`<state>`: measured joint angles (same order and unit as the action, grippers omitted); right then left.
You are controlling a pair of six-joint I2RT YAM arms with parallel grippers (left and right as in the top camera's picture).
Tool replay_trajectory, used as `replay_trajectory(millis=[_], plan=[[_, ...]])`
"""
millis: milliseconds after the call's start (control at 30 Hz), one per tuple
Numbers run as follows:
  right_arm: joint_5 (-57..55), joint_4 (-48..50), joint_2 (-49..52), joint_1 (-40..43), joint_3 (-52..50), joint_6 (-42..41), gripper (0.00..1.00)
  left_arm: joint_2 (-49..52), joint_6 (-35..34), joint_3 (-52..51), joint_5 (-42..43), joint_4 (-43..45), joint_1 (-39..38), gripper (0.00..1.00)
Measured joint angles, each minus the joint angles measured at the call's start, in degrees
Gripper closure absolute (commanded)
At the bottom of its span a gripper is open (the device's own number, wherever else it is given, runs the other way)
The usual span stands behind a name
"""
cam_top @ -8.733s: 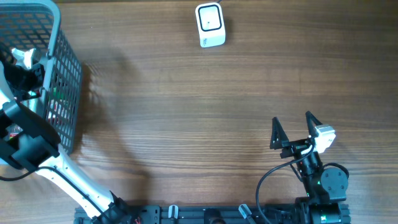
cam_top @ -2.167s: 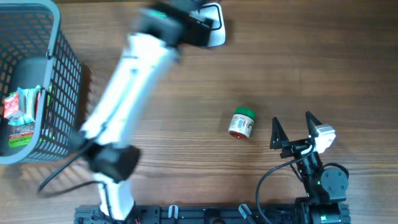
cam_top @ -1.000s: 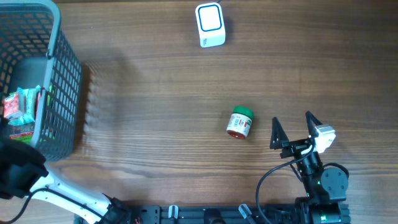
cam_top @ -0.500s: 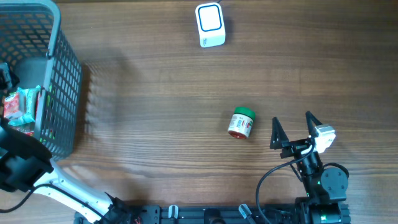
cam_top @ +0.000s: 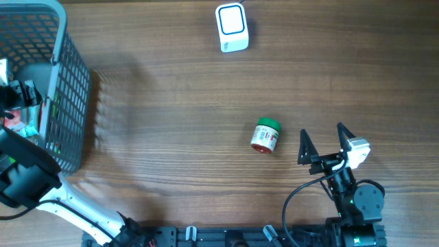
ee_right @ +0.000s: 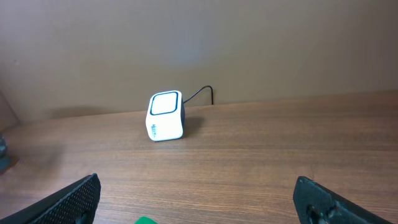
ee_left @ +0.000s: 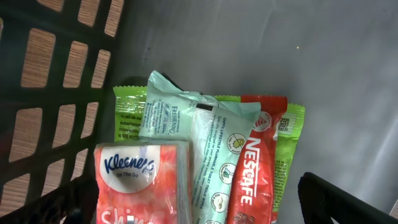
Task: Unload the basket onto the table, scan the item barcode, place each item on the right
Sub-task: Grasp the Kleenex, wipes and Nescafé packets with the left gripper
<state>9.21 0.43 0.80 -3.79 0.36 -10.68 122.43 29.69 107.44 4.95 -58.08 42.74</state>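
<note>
Nearest the base, the right pincer (cam_top: 322, 130) is sitting with its arm folded low, jaws spread wide and gripping nothing, pointing out across the desk (cam_top: 178, 158). Just beside it, to its left and slightly farther out, a jar (cam_top: 265, 135) is lying on its side, long axis running roughly near to far with the green lid at the far end. Farther left, the left arm is reaching out from the base and bending down into the basket (cam_top: 68, 75), where the left pincer (ee_left: 199, 190) is hanging fully spread and empty over the contents. Directly beneath it a Kleenex pack (ee_left: 140, 186), a wipes packet (ee_left: 186, 137) and a Nestlé sachet (ee_left: 258, 168) are lying overlapped, long axes crossing the line between the fingers. In my judgement a pick from the basket is coming, and the left arm is far nearer to it. Farthest out, the scanner (cam_top: 232, 27) is standing at the desk's far edge, well apart from both pincers.
</note>
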Motion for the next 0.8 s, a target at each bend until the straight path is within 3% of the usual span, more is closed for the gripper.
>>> replay_trajectory(millis=[800], plan=[[0.00,0.00,0.00,0.00,0.00,0.00,0.00,2.56,0.00,-1.11,-3.89,1.20,0.00,0.01]])
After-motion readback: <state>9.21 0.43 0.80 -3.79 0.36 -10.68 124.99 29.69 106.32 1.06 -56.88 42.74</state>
